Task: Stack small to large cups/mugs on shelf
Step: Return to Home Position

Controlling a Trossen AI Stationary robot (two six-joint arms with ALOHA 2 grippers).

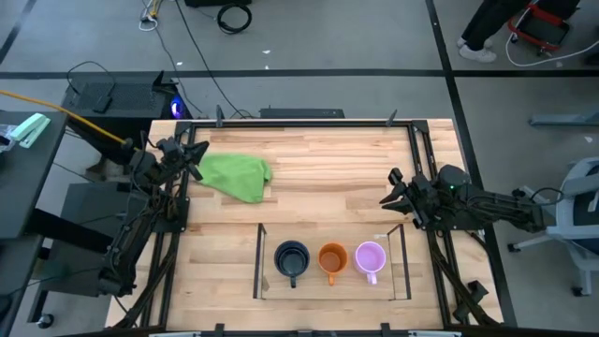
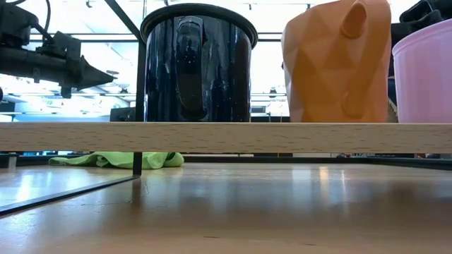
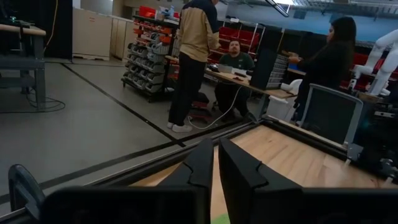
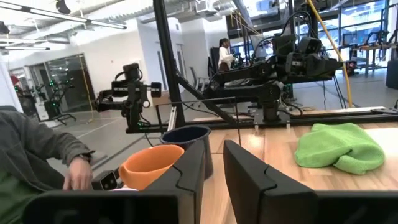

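Three mugs stand side by side on the shelf's wooden floor (image 2: 226,137), with their handles toward the near edge. The black mug (image 1: 291,259) is at the left, the orange mug (image 1: 332,258) in the middle and the light purple mug (image 1: 371,256) at the right. The shelf (image 1: 259,262) with clear side panels sits at the table's near middle. My left gripper (image 1: 199,157) is shut and empty, raised at the left edge beside the green cloth. My right gripper (image 1: 386,192) is part open and empty, raised at the right, beyond the shelf's far right corner.
A crumpled green cloth (image 1: 236,175) lies on the table at the far left. Bare wooden table top lies between the cloth and the shelf. A person's hand and sleeve (image 4: 78,174) show beyond the table's near edge. Other people stand in the room behind.
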